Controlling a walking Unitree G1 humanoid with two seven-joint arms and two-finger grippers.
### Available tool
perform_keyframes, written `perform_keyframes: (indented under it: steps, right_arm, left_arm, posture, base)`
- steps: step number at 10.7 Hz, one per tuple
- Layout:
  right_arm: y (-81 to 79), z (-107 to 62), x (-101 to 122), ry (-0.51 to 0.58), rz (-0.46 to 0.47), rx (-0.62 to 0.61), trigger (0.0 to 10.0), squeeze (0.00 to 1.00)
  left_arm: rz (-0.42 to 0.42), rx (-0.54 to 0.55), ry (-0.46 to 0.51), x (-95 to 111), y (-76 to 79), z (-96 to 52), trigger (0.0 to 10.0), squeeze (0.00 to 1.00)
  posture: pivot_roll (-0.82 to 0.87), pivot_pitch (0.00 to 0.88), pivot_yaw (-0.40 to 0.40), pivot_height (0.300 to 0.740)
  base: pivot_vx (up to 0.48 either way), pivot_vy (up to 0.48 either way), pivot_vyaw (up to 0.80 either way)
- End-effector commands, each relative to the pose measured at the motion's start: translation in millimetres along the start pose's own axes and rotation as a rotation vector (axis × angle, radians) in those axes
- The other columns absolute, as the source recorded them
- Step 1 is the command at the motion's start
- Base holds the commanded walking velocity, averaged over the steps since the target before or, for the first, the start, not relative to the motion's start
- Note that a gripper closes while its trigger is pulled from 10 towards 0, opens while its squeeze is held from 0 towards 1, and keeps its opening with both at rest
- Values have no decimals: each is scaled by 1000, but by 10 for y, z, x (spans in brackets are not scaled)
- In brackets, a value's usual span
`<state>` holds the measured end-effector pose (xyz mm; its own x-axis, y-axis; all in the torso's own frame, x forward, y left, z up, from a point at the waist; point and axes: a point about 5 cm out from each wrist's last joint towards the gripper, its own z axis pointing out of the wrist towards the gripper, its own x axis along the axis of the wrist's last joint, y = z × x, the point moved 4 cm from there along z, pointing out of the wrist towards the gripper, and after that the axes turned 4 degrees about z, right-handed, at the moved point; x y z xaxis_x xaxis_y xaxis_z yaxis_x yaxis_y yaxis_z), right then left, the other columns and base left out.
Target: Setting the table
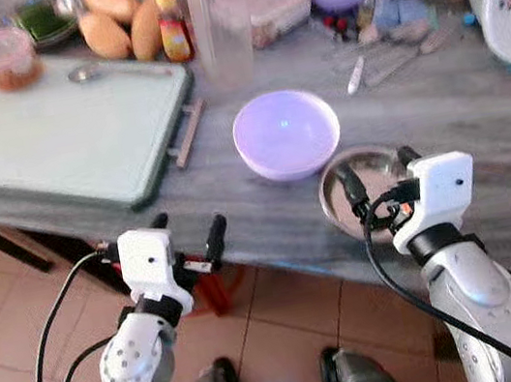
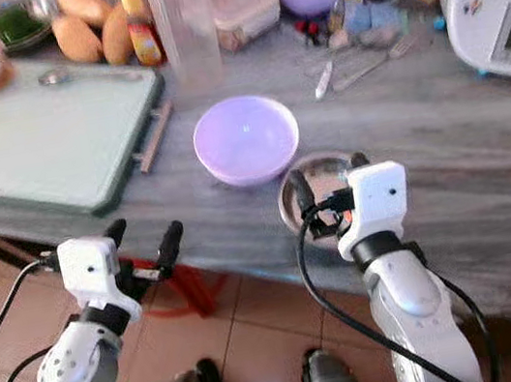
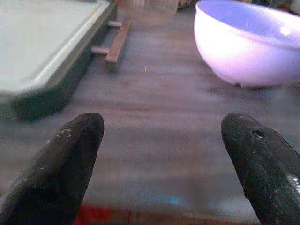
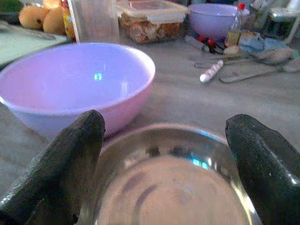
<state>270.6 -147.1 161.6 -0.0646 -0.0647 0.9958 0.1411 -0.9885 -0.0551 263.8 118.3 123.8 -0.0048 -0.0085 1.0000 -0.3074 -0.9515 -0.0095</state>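
Two bowls are seen near the front edge of a grey, wood-grained counter (image 1: 478,114): a smooth lilac plastic bowl (image 1: 285,133), round and deep, and just beside it a shallow steel dish (image 1: 366,194) with a bright, reflective rim. The right gripper (image 1: 379,175) is held over the steel dish with its two black fingers spread wide on either side of the rim, holding nothing. The left gripper (image 1: 188,234) is held level at the counter's edge, its fingers likewise parted and nothing between them, pointed toward bare counter between the lilac bowl and a pale green cutting board (image 1: 50,137). A clear tumbler (image 1: 222,20), mangoes (image 1: 115,23) and a sauce bottle (image 1: 172,19) are crowded at the back.
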Motion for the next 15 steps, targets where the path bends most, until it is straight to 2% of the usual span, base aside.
perform_keyframes:
  steps: [1,6,15]
  right_arm:
    - [-14,-24,-68,-19,-1,2,10000,0]
    - [-7,5,-115,-13,-4,-1,10000,0]
    - [-8,57,-151,-10,-5,-2,10000,0]
  left_arm:
    - [4,6,-19,-29,-19,-30,10000,0]
    - [13,-4,-17,-23,-14,-1,10000,0]
    - [13,-8,-13,-34,0,30,10000,0]
  posture:
    - [-22,184,5,740]
    - [-19,168,10,740]
    - [-19,170,12,740]
  base:
    - [-259,0,0]
    - [-254,0,0]
    - [0,0,-749]
